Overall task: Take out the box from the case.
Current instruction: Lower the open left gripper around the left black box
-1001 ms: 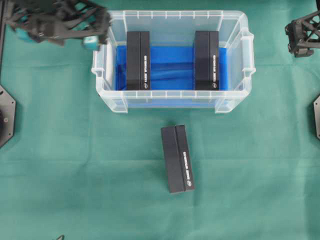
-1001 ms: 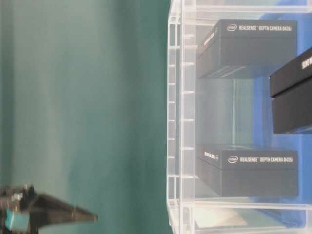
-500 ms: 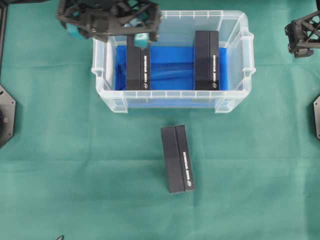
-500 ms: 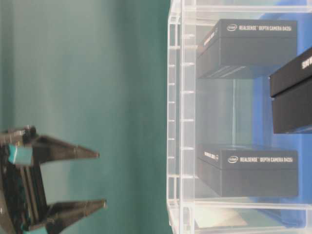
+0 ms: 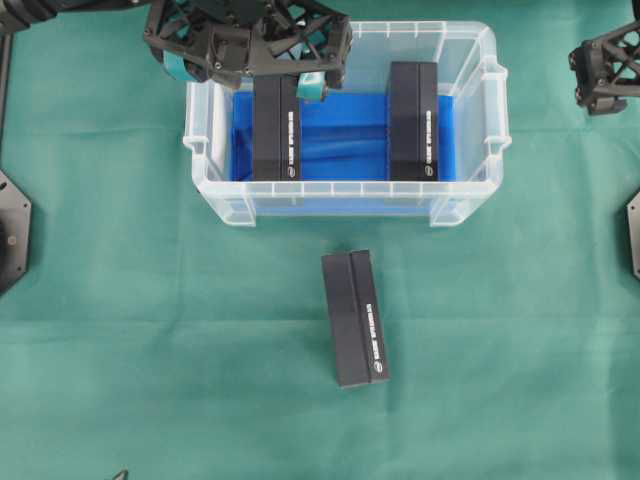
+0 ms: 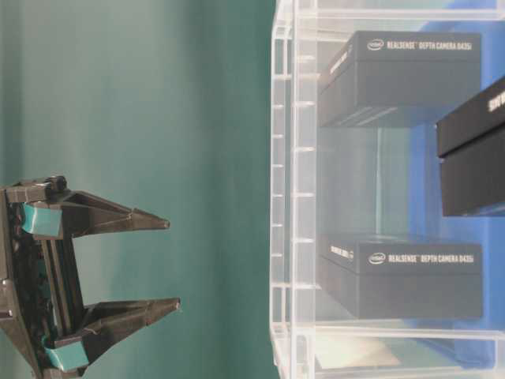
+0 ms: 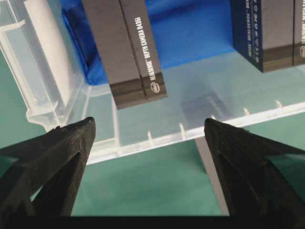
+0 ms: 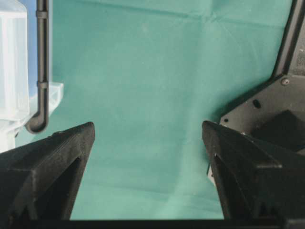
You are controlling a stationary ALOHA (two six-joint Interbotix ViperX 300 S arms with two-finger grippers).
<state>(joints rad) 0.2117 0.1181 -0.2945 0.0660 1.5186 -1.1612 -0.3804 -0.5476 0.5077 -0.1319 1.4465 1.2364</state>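
Left hand (image 5: 312, 62) spread wide, empty, over the case's (image 5: 497, 110) far-left corner, apparently above the left box (image 5: 276, 122). Two boxes inside on blue cloth (image 5: 345, 135); right box (image 5: 413, 120) upright. Third box (image 5: 355, 318) out on the counter (image 5: 120, 330). Right hand (image 8: 147, 138) apart, off to the side.

— Any legible markings?
— Yes. Both black boxes in the case (image 6: 293, 158) read "REALSENSE DEPTH CAMERA D435i" beside a small oval logo: upper box (image 6: 402, 75), lower box (image 6: 402, 276).
— Wrist view?
— Left box (image 7: 125, 47) shows "REALSENSE DEPTH CAMERA D435"; the last character is unclear. Overhead lettering is illegible.
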